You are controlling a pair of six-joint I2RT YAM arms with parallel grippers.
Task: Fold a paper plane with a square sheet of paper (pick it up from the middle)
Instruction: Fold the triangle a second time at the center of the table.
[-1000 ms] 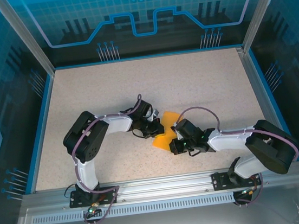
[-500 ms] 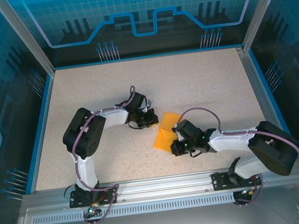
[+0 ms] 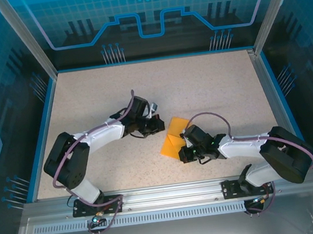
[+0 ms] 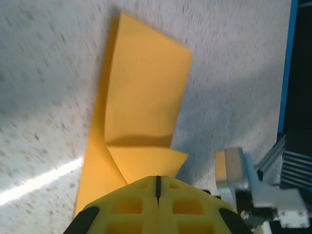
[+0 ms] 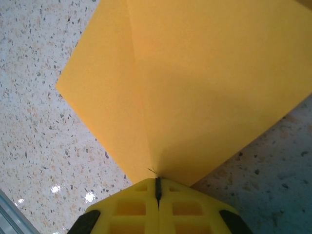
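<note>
Paper: square sheet of paper (image 3: 172, 139), plain orange-yellow, creased down the middle, one flap folded over; lies flat mid-table (image 3: 210, 87)
Right gripper (image 5: 157, 185): jaws closed; tip touching the sheet's near corner at the crease; grip unclear
Left gripper (image 4: 157, 183): jaws closed, nothing visibly held; raised clear of the sheet, off to its left

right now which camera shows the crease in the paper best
Right wrist: the paper is close and sharp, its crease plain. Left wrist shows it blurred, and top external shows it small, the crease faint.
</note>
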